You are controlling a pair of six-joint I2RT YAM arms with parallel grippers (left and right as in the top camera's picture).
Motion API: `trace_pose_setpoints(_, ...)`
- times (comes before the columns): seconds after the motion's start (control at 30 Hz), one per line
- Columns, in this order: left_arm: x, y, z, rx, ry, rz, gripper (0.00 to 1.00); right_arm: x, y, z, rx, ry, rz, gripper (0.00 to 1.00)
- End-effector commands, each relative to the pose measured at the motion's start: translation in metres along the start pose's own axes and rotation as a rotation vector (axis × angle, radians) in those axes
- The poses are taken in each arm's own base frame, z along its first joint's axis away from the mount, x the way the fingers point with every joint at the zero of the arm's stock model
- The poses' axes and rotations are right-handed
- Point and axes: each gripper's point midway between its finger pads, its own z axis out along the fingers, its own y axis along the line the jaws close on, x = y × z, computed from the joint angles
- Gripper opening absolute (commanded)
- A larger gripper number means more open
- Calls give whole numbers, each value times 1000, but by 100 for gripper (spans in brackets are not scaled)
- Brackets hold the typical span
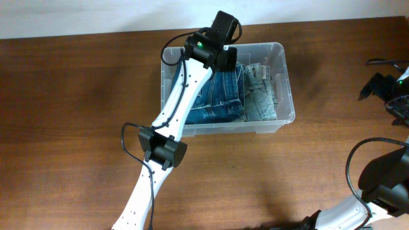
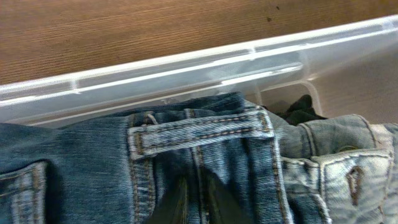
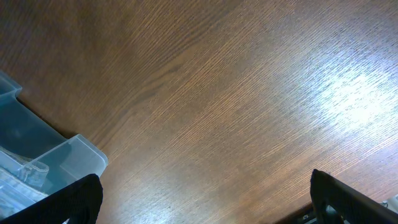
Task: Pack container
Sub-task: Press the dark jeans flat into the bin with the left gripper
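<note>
The clear container [image 1: 285,76] stands at the back middle of the table with folded denim in it. Dark blue jeans [image 1: 220,96] fill its left part and a paler pair [image 1: 261,96] lies at its right. My left gripper [image 1: 231,61] reaches down at the container's far side. In the left wrist view its fingers [image 2: 177,202] stand nearly together, with a seam of the dark jeans [image 2: 186,140] pinched between them; the container's wall [image 2: 186,68] runs just beyond. My right gripper [image 3: 205,205] hangs open over bare wood, and a container corner [image 3: 68,155] shows to its left.
The left arm [image 1: 172,115] crosses the container's left wall from the table's front. The right arm's gripper [image 1: 386,89] rests at the far right edge. A dark bit of cloth [image 2: 303,109] shows in the container's corner past the paler jeans [image 2: 336,168].
</note>
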Motion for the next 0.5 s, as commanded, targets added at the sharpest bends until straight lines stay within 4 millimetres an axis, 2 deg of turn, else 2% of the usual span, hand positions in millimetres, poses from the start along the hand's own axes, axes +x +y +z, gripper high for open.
trace_pose_setpoints(0.0, -7, 1, -16, -28, -35, 37, 41, 0, -1, -1, 4, -7, -7, 98)
trace_pose_setpoints(0.03, -11, 0, -27, -22, -52, 36, 49, 0, -1, -1, 4, -7, -7, 99)
trace_pose_setpoints(0.1, -25, -3, -60, -6, -104, 32, 53, 0, -1, -1, 4, -7, -7, 98)
trace_pose_setpoints(0.13, -34, -5, -89, 8, -146, 30, 68, 0, -1, -1, 4, -7, -7, 98)
trace_pose_setpoints(0.17, -37, -6, -110, 16, -170, 29, 87, 0, -1, -1, 4, -7, -7, 98)
trace_pose_setpoints(0.2, -38, -6, -123, 19, -180, 29, 99, 0, -1, -1, 4, -7, -7, 98)
trace_pose_setpoints(0.23, -38, -5, -145, 21, -194, 28, 99, 0, -1, -1, 4, -7, -7, 99)
trace_pose_setpoints(0.33, -37, 15, -193, -70, -239, 15, 99, 0, -1, -1, 4, -7, -7, 98)
trace_pose_setpoints(0.4, -32, 26, -212, -123, -246, 11, 99, 0, -1, -1, 4, -7, -7, 98)
trace_pose_setpoints(0.47, -19, 31, -222, -137, -210, 15, 99, 0, -1, -1, 4, -7, -7, 99)
